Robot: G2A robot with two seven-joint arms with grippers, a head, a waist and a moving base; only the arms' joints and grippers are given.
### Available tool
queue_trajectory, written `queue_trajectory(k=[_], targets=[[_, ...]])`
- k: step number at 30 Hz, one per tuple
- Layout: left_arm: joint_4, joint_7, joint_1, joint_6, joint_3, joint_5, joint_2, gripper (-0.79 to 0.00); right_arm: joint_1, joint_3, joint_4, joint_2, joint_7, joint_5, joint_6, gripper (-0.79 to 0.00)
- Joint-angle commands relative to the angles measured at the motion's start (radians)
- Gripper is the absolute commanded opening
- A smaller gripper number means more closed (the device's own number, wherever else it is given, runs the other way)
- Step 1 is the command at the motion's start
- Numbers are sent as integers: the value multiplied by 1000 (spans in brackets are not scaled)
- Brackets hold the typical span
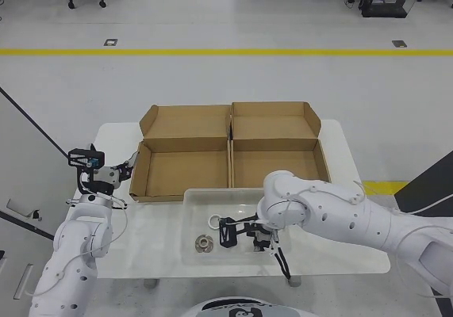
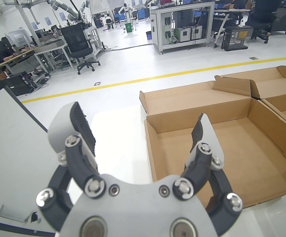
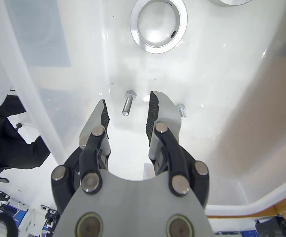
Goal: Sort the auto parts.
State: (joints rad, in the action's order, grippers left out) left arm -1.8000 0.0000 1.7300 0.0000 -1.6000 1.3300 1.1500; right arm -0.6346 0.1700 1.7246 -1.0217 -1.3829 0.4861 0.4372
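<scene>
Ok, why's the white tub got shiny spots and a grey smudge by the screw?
Right wrist view: light glints off the glossy tub floor and inside the metal ring; the grey smudge past the bolt looks like a soft shadow of the right gripper. Top view: the tub shows a few small glints near its back wall.

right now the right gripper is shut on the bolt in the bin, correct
No. The right gripper is open, not shut on the bolt; the bolt lies loose in the bin between its fingers. The right wrist view shows it.
</scene>
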Motion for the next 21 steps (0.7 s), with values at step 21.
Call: queue_trajectory(k=[21], targets=[[0, 0, 0, 0, 0, 0, 0, 0, -10, 0, -6, -15, -31, 10, -31, -474]])
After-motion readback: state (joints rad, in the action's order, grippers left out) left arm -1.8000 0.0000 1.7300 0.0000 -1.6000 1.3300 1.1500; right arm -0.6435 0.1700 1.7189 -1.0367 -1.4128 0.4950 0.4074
